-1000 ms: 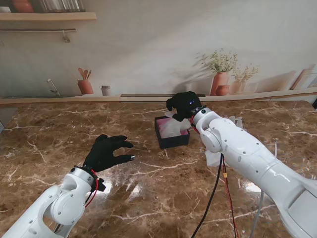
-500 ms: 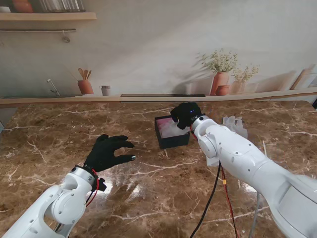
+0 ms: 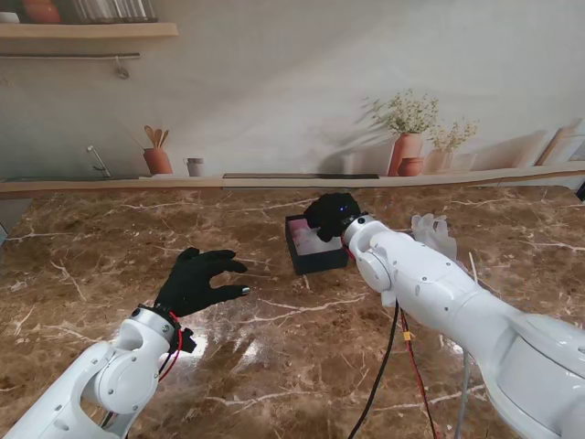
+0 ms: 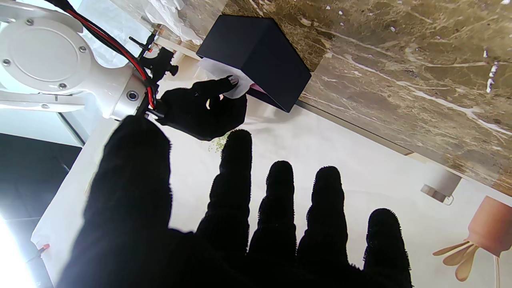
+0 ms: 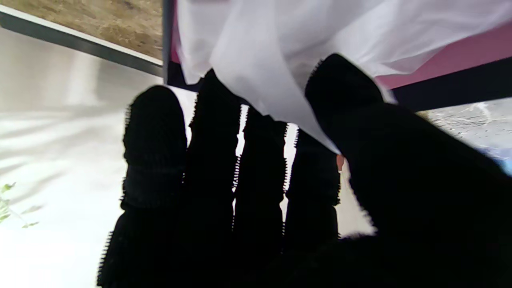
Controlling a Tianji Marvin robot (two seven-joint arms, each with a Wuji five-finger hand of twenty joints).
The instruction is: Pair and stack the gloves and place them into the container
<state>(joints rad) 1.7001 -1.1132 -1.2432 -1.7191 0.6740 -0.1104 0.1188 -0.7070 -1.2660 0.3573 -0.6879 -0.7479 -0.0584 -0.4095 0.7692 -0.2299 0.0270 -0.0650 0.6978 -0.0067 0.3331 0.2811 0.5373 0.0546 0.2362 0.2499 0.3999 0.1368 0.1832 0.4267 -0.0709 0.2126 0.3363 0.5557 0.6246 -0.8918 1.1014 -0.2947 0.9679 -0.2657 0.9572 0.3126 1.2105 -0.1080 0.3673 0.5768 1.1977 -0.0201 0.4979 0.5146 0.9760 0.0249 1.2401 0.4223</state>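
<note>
On the brown marble table (image 3: pixel 274 366), the right hand (image 3: pixel 331 213) reaches over the small black box (image 3: pixel 315 245), its fingers (image 5: pixel 256 160) and thumb pinching white gloves (image 5: pixel 280 48) that hang into the pink-lined inside. Another white glove (image 3: pixel 434 232) lies just right of that arm. The left hand (image 3: pixel 196 279) hovers well apart to the left, fingers spread, holding nothing.

Brown marbled worktop (image 3: pixel 274 366), glossy, with white veins. Dark box (image 3: pixel 316 244) sits on it toward the far edge, right of centre. Crumpled clear plastic (image 3: pixel 433 230) lies on the worktop further right, near the box.
</note>
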